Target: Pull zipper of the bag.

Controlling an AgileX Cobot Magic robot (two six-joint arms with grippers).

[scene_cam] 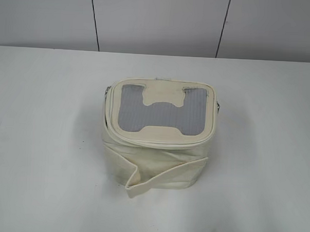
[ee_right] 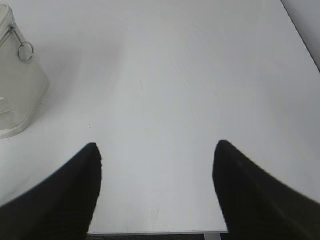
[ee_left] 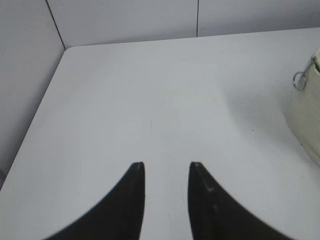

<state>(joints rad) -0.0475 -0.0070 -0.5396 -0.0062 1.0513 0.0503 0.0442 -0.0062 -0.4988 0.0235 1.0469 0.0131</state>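
Observation:
The cream-white boxy bag (scene_cam: 158,162) stands mid-table, its top showing a grey mesh panel (scene_cam: 160,113). The thin cream zipper (scene_cam: 159,141) runs around the top rim and looks closed along the front. A silver ring pull hangs at the bag's side in the left wrist view (ee_left: 299,80) and in the right wrist view (ee_right: 25,51). A loose cream strap (scene_cam: 162,177) crosses the front. My left gripper (ee_left: 166,165) is open and empty, well left of the bag (ee_left: 307,107). My right gripper (ee_right: 156,147) is open and empty, well right of the bag (ee_right: 17,95). Neither gripper shows in the exterior view.
The white table (scene_cam: 40,142) carries only the bag. Its left edge and far corner (ee_left: 65,50) show in the left wrist view, its near edge (ee_right: 155,232) and right edge in the right wrist view. A panelled grey wall (scene_cam: 159,21) stands behind.

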